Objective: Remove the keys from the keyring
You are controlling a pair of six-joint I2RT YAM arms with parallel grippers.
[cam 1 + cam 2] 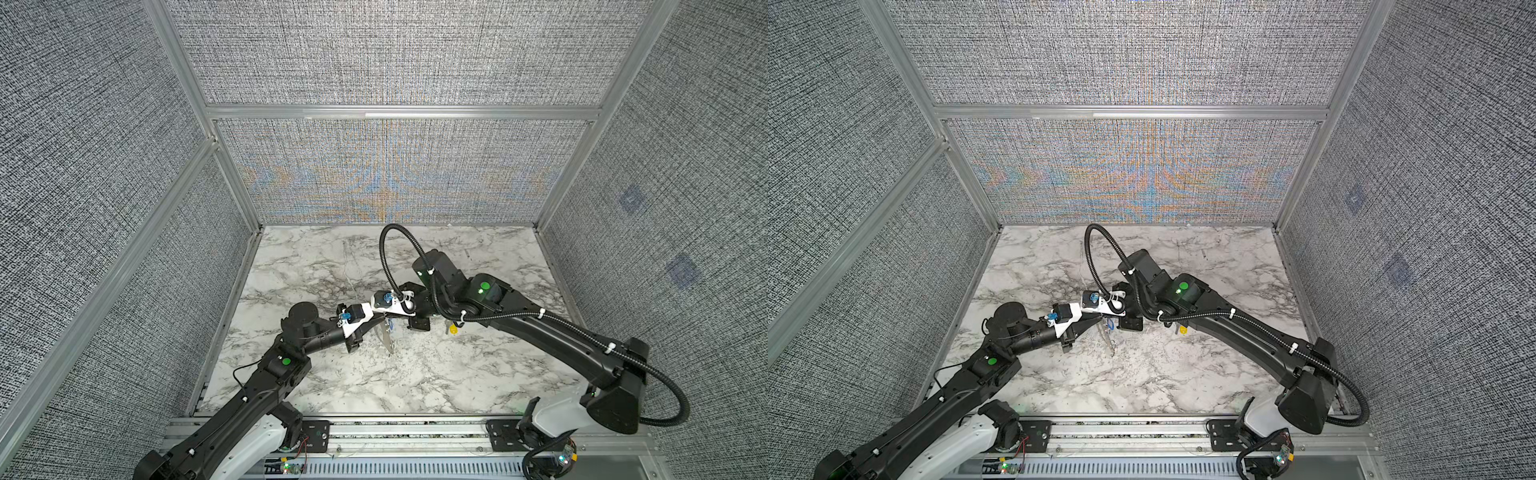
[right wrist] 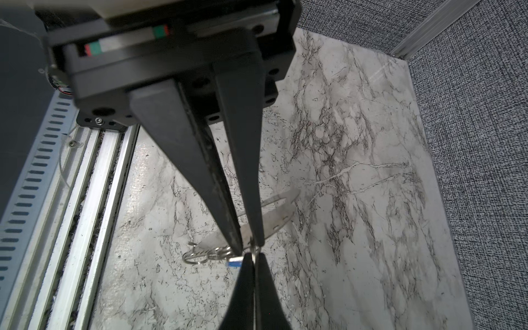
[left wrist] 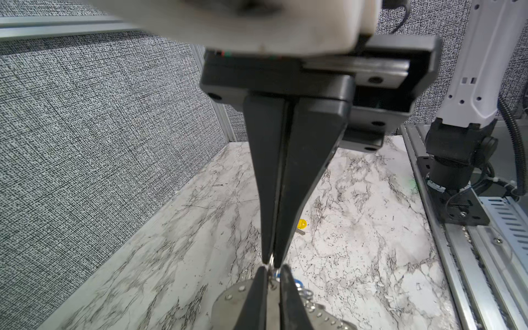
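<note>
Stereo pair high above table (image 1: 316,266), wrist cameras close — facing each other

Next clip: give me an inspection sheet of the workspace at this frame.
Surface: marble tabletop, veined, one key lying on it.
Job's things: keyring held between both grippers; blue key apparently still attached; yellow key loose on the tabletop.
Clutter: nothing seen.
Grippers: left gripper shut on the keyring's flat plate; right gripper shut on a small ring.
Cables: black conduit loops over the right arm.
Surroundings: grey fabric panels, aluminium frame.
</note>
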